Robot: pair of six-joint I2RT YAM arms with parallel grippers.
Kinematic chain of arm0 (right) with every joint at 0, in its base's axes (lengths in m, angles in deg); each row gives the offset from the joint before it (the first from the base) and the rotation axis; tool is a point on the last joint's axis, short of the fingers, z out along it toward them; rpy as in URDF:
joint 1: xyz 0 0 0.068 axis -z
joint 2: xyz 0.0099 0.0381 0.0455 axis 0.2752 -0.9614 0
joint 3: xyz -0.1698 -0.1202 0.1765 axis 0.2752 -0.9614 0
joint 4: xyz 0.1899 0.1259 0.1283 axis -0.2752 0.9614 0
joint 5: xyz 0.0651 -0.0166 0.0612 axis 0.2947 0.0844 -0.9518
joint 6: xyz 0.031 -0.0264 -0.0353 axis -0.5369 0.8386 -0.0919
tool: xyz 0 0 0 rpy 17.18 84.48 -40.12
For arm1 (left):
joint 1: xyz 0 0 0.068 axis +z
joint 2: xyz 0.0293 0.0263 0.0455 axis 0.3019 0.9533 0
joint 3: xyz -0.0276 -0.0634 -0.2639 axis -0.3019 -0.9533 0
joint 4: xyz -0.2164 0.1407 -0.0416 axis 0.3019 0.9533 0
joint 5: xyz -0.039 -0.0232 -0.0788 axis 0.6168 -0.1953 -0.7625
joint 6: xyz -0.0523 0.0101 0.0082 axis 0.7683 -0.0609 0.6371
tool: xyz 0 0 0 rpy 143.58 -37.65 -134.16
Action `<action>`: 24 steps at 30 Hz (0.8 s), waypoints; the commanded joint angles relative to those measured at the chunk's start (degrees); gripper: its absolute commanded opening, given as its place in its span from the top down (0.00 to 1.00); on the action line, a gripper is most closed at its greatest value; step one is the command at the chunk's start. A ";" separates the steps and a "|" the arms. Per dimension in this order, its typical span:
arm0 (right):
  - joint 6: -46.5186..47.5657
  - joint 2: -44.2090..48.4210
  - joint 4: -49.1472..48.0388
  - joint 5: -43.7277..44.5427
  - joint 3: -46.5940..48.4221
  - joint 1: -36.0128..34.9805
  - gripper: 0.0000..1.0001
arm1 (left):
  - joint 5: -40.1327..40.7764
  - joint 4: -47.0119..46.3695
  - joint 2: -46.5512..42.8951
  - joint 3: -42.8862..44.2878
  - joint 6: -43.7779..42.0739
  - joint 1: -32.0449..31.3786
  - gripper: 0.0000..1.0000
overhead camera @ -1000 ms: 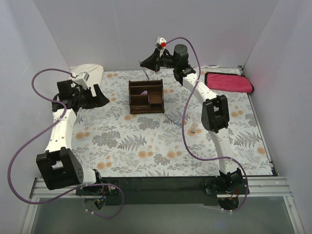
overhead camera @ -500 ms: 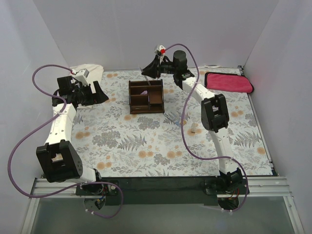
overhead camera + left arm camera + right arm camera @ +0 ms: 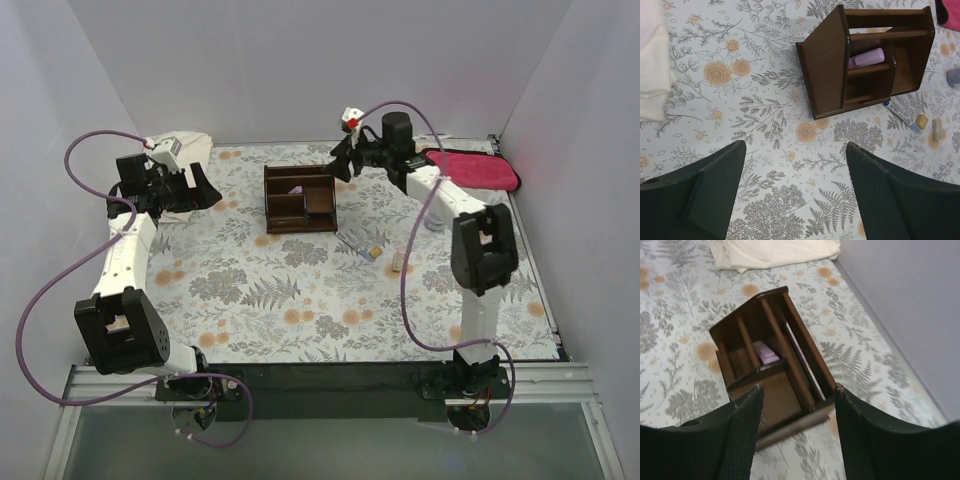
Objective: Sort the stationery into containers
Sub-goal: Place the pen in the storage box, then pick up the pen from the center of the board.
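The left end effector (image 3: 796, 150) hangs over the table (image 3: 790, 210), fingers wide apart and empty. A white cloth (image 3: 652, 60) lies off to its left. Ahead to its right is the wooden organizer (image 3: 865, 55), a pink eraser (image 3: 870, 56) in one compartment. Beyond that lie a pen (image 3: 900, 112) and a tan block (image 3: 922, 121). The right end effector (image 3: 798, 390) is also spread and empty, with the organizer below, framed between its fingers.

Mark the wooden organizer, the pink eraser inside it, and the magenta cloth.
wooden organizer (image 3: 822, 60), left wrist view, on its outer side wall.
pink eraser (image 3: 870, 57), left wrist view, middle of its top face.
magenta cloth (image 3: 470, 168), top external view, centre of the folded cloth.
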 commanded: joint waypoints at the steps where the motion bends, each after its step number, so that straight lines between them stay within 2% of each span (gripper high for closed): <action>1: 15.59 16.15 5.12 5.05 -13.05 1.23 0.37 | -0.03 -2.83 -2.72 -1.42 -0.26 -0.12 0.21; 5: 19.99 18.63 21.86 5.93 -14.86 1.32 0.43 | -0.73 -3.36 -3.69 -2.65 0.35 -0.13 0.21; 7: 22.10 15.57 29.88 5.06 -12.76 1.14 0.49 | -0.91 -3.36 -4.21 -2.74 0.53 -0.12 0.21; 10: 23.94 9.42 40.36 6.37 -7.75 0.27 0.53 | -1.00 -3.18 -5.18 -2.92 0.71 -0.13 0.21; 12: 24.21 5.56 43.09 9.18 -5.37 -0.79 0.52 | -0.82 -2.66 -5.71 -2.92 0.62 -0.12 0.21; 17: 27.38 2.90 43.45 15.94 -4.84 -4.39 0.51 | -0.30 -1.08 -7.46 -3.53 0.27 -0.12 0.21; 24: 25.45 -0.08 44.42 17.71 -3.17 -5.80 0.51 | 0.32 -0.11 -9.14 -4.59 0.18 -0.21 0.21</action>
